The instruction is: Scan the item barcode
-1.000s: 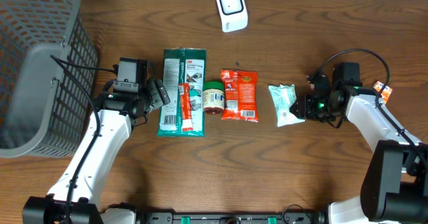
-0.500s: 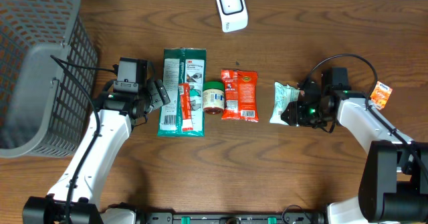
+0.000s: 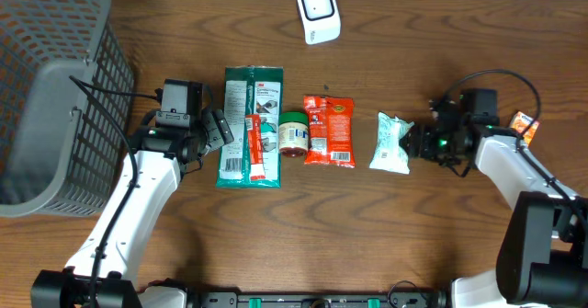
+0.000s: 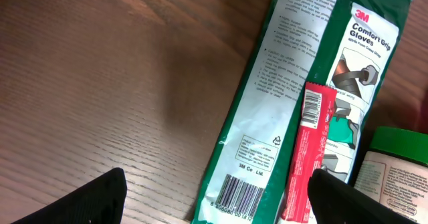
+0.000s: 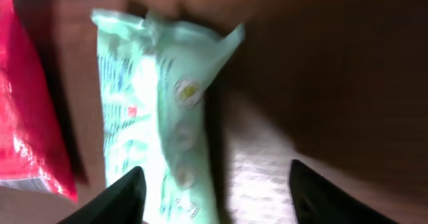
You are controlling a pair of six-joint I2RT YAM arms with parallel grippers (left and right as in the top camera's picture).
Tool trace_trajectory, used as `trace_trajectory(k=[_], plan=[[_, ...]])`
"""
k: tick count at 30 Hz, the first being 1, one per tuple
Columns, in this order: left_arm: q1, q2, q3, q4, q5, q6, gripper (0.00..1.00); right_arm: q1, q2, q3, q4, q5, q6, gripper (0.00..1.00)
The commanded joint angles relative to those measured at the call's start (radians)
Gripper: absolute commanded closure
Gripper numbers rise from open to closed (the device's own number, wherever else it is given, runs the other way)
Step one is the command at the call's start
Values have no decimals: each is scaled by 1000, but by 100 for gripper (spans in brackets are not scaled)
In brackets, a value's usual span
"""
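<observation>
Figure: I am viewing two arms. The left arm and the right arm are wearing white shells over black joints. Black cables are trailing from each wrist. A green light is glowing on the right wrist. The fingers are showing matte black.

stick on glove pack; jar, packet, pouch to right; scanner behind.

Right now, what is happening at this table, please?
Two robot arms work at a wooden table. The right hand stands open at the pale green packet, which lies on the wood and is not gripped. The left hand is open beside the green glove pack and holds nothing. The white scanner sits at the far edge.
</observation>
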Motion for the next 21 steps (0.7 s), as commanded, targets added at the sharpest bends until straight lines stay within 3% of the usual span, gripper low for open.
trace_trajectory(k=[1,15,19,21], plan=[[3,-5,17,-2,-20,10,13,-21,-1,7,44,-39,31,31],[3,-5,17,-2,-20,10,13,-19,43,6,155,-117,50,29],[3,-5,17,-2,-20,10,13,-17,93,6,173,-133,50,34],[3,-5,17,-2,-20,10,13,-17,121,6,180,-133,50,40]])
